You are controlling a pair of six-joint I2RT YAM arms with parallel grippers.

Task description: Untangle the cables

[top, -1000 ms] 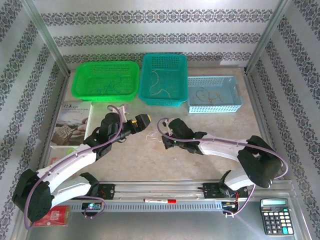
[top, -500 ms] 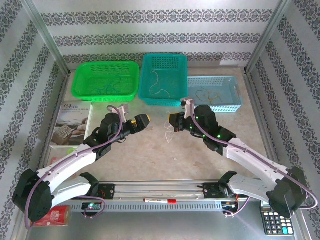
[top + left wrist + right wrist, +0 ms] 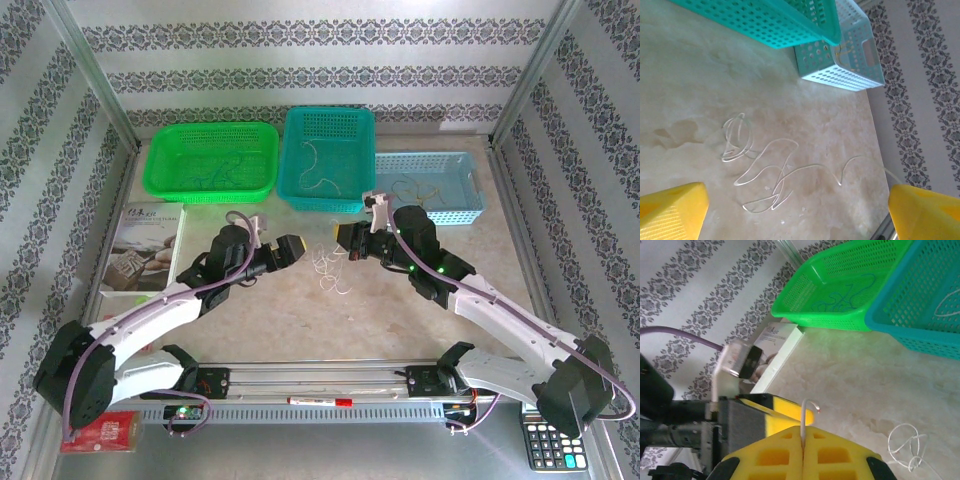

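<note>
At the far left a booklet (image 3: 140, 250) lies on the desk (image 3: 400, 310); its cover print is too small to read. The left hand (image 3: 292, 244) hovers low with its 2 yellow fingers (image 3: 672, 210) spread wide and nothing between them.

The cables (image 3: 330, 268) lie on the desk just ahead of that hand, between the 2 hands, as a loose whitish tangle. In the left wrist view, the tangle's long axis runs across the open gap, loops toward 1 finger and a tail toward the other.

The right hand (image 3: 346, 238) faces the left one, pads pressed together on a whitish strand (image 3: 803, 417) whose tip pokes up above them. It is likely 1 end of the tangle, so the free left hand looks best placed to drop onto the loops.

Behind stand 3 baskets: green (image 3: 212, 158), teal (image 3: 328, 158) and pale blue (image 3: 428, 187), each holding thin wires. At the near right a calculator (image 3: 550, 432) shows no legible brand.
</note>
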